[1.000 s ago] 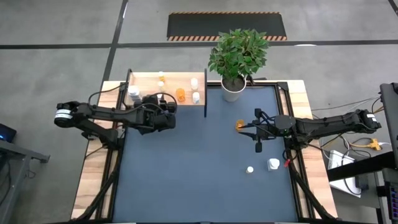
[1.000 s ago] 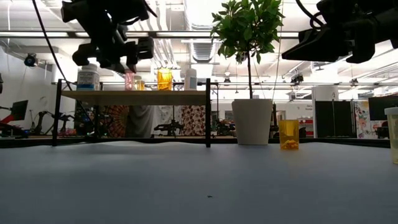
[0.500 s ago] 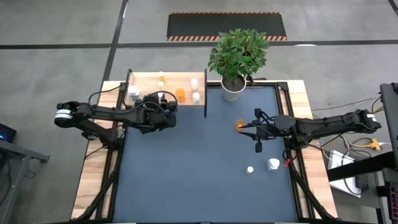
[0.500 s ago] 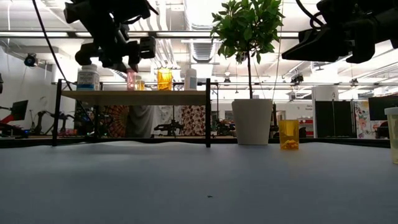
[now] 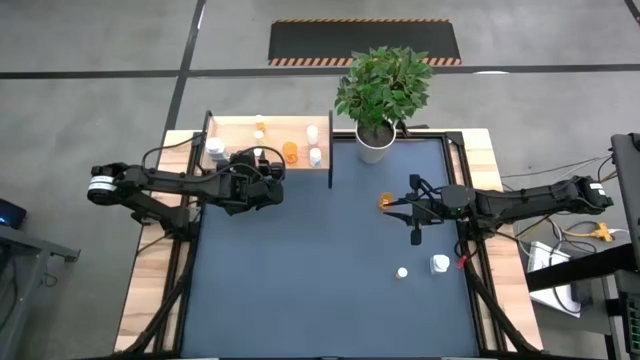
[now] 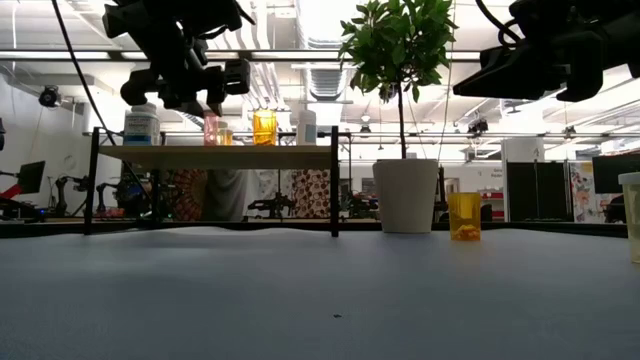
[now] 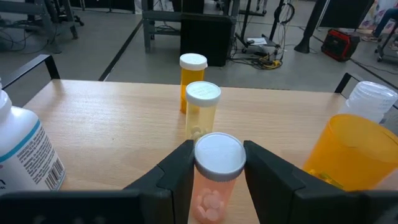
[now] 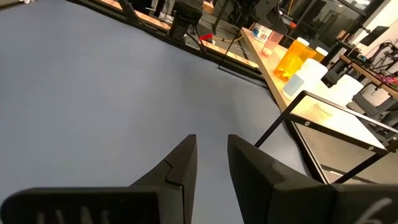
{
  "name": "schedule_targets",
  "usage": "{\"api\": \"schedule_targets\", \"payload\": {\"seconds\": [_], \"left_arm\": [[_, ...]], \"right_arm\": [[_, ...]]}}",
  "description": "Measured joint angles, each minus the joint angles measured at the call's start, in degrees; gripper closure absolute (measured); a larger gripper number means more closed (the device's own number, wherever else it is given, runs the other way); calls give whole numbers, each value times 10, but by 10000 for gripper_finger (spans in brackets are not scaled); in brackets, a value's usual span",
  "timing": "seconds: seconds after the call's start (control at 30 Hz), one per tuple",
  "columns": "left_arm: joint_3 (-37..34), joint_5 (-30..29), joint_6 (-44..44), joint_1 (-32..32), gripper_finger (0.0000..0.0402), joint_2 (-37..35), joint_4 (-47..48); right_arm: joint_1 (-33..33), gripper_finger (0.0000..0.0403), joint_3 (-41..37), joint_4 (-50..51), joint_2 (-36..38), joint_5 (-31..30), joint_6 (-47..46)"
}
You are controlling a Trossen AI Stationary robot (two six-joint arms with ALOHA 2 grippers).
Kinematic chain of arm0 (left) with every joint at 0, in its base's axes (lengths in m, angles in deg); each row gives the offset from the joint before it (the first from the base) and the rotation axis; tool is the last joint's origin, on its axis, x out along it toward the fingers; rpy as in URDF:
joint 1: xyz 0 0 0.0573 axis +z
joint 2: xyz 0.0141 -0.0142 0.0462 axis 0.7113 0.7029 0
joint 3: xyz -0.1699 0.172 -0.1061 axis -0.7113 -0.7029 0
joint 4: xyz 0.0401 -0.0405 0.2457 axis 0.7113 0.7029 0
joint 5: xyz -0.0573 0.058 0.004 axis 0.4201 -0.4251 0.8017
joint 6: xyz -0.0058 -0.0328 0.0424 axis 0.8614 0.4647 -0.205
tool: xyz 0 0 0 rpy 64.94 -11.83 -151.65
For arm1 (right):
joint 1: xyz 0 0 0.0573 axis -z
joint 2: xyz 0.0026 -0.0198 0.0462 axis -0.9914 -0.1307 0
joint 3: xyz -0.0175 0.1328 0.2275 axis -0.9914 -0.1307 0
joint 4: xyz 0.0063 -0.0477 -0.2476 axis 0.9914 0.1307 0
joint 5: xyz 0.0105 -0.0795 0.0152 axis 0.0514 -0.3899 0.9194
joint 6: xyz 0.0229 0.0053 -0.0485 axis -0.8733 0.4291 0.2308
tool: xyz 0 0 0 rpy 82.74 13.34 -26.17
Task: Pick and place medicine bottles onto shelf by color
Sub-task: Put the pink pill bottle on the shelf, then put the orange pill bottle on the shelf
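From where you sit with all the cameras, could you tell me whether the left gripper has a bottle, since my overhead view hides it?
Observer: Yes. Its wrist view shows the left gripper with a pinkish white-capped bottle between its fingers, which sit against the cap.
Operator: Thank you. Is that bottle above the shelf or down on it?
Observer: The low view shows its base down at the shelf board.
Operator: And the right gripper?
Observer: Its wrist view shows the right gripper empty, fingers slightly apart, over bare tabletop.
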Motion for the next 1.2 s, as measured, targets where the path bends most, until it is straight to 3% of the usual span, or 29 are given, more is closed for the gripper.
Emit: {"api": "schedule_targets", "payload": {"seconds": [0.47,0.97,1.2], "left_arm": [[0,13,-1,0,197,-3,0],[11,20,-37,0,193,-51,2],[48,30,-117,-1,193,-83,-5]], "right_arm": [[0,321,0,0,0,0,0],[0,321,0,0,0,0,-5],[0,321,0,0,0,0,-9]]}}
